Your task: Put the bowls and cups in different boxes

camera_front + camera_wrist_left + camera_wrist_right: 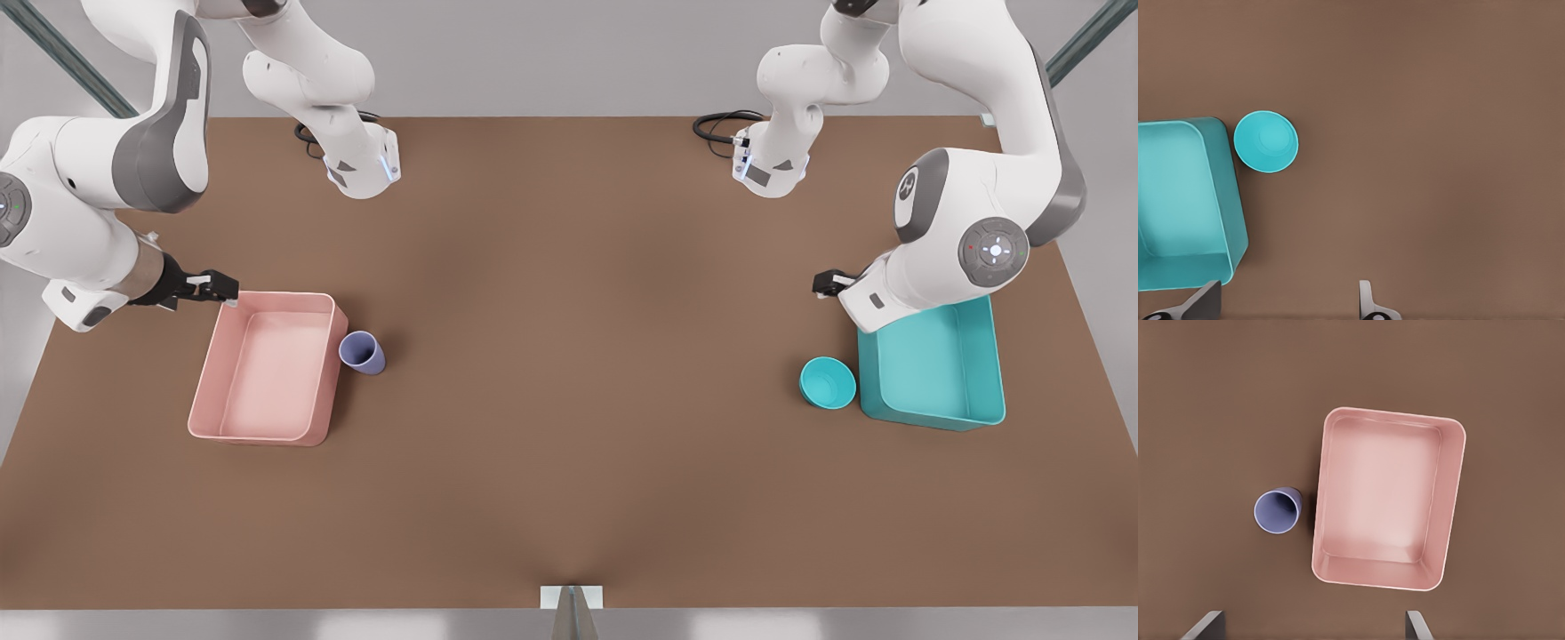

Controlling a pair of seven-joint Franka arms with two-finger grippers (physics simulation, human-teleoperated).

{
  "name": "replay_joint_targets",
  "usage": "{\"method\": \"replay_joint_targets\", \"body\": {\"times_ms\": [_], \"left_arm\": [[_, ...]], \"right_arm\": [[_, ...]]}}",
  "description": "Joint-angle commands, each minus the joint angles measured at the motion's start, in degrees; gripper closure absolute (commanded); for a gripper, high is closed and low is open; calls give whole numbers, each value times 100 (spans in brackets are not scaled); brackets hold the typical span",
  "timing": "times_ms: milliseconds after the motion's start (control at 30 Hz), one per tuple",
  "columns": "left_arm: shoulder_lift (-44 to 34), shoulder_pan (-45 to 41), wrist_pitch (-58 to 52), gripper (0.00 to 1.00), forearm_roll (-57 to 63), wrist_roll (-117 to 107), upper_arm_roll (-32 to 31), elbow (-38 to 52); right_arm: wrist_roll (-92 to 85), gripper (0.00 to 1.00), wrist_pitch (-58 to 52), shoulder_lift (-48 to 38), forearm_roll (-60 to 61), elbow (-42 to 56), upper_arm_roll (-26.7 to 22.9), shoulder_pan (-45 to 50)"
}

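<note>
Lavender cup [1277, 511] upright on brown table [1218, 400], just beside pink tub [1327, 513]

Left gripper [827, 284] and right gripper [222, 286] hover, fingers spread

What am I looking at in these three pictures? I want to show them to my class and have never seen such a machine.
These are simulator renders of two white robot arms at a brown table. One picture looks down from off the arms; the others come from cameras on each wrist. The left gripper hangs open by the teal box, and its camera sees that box and the teal bowl close beside it. The right gripper hangs open at the pink box, with the lavender cup standing next to the box. Nothing is held, and both boxes are empty.
</note>
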Motion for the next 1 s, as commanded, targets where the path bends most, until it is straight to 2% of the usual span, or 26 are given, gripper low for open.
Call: {"method": "replay_joint_targets", "body": {"times_ms": [0,67,133,267,367,633,867,900,933,967], "left_arm": [[-8,0,-2,0,3,47,-2,2],[246,-18,147,0,38,56,-2,11],[1248,-88,709,0,161,65,-2,327],[2303,-211,2599,0,434,100,7,275],[2400,-132,3715,0,504,74,324,-577],[2435,-88,3838,0,495,47,482,-1333],[2637,-70,4190,0,495,47,640,-1597],[2637,-70,4182,12,495,47,640,-1597],[2629,-70,4182,35,495,47,640,-1597],[2629,-70,4173,53,495,47,640,-1589]], "right_arm": [[-55,0,11,3,12,9,-1,2],[-20,0,28,12,-14,-8,8,28],[-20,0,204,407,223,44,52,142],[779,0,511,1198,346,220,52,889],[1210,0,1144,1348,417,-228,52,1056],[1580,0,3165,785,408,-2152,52,1320],[1659,0,4414,741,408,-3163,52,1399],[1659,0,4467,759,408,-3207,52,1399],[1668,0,4467,794,408,-3216,52,1399],[1668,0,4476,803,408,-3269,52,1399]]}}
